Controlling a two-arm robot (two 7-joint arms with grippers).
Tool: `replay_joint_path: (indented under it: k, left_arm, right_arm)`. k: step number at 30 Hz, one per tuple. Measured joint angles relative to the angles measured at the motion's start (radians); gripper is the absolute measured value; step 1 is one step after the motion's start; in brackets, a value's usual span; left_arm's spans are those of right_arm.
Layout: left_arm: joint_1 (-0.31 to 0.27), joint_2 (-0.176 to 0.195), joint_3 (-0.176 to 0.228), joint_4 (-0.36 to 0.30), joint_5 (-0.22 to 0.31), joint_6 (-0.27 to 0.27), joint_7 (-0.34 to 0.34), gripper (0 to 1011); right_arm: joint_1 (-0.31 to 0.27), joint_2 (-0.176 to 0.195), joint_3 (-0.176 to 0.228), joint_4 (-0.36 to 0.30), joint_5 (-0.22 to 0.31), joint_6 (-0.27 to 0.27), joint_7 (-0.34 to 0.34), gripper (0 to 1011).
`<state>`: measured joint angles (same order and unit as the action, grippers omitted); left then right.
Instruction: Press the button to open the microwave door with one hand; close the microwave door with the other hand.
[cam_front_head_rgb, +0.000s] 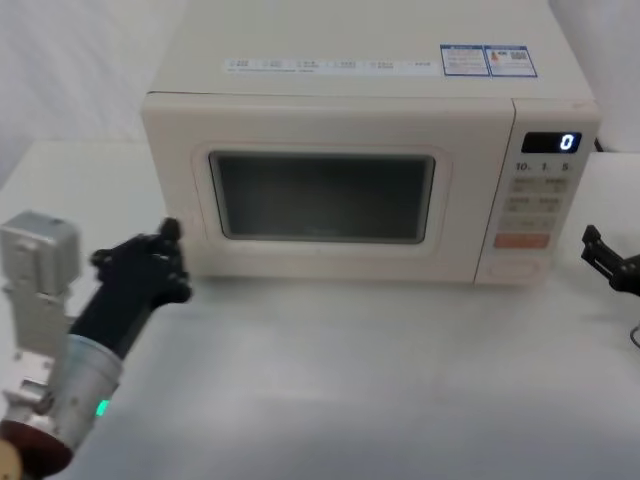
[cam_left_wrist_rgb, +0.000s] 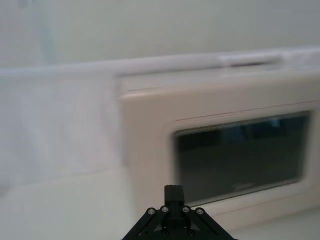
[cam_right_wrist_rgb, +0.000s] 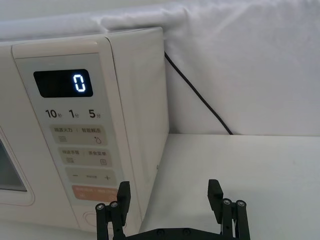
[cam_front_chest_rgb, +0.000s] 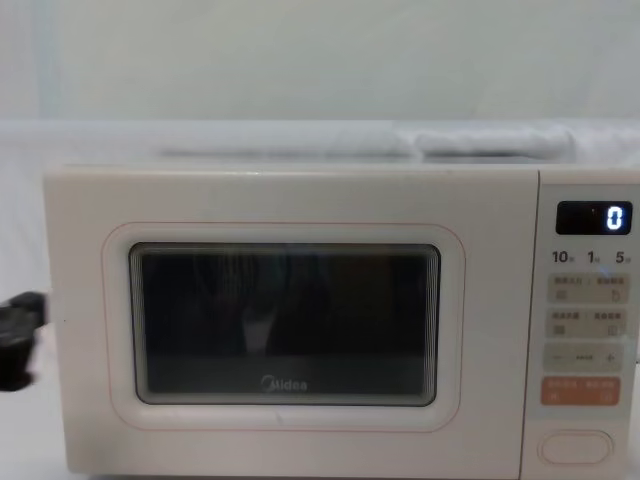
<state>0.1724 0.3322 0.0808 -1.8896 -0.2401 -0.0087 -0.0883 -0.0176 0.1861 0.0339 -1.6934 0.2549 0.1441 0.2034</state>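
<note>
Since the microwave door (cam_front_chest_rgb: 285, 330) sits flush with the cabinet right now, I've basically got both arms staged for their own halves of the job. The microwave is dead centre on the white table (cam_front_head_rgb: 330, 380), door on my left, control panel (cam_right_wrist_rgb: 80, 145) on my right with the display reading 0.

My right gripper (cam_right_wrist_rgb: 170, 192) hangs low just off the microwave's right front corner, fingers spread wide with nothing in them. It's parked there because the oval release button (cam_front_chest_rgb: 576, 447) is at the very bottom of that panel, so it's a short move in. I'd guess I'll want the fingers pinched together before poking it, otherwise I risk hitting the orange key (cam_front_chest_rgb: 580, 391) above.

My left gripper (cam_front_head_rgb: 168, 232) is up by the door's left edge, fingers closed on nothing, so it makes a blunt pusher for swinging the door back.
</note>
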Motion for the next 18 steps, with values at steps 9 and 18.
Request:
replay_joint_path:
  k: [9,18]
  left_arm:
    - [0.041,-0.028,-0.119,0.057,-0.045,-0.034,0.015,0]
    - [0.040,-0.061,-0.156,0.117,-0.035,-0.056,0.022,0]
  right_arm:
    - [0.000,0.000,0.000,0.000,0.000,0.000,0.000,1002]
    - [0.000,0.000,0.000,0.000,0.000,0.000,0.000,1002]
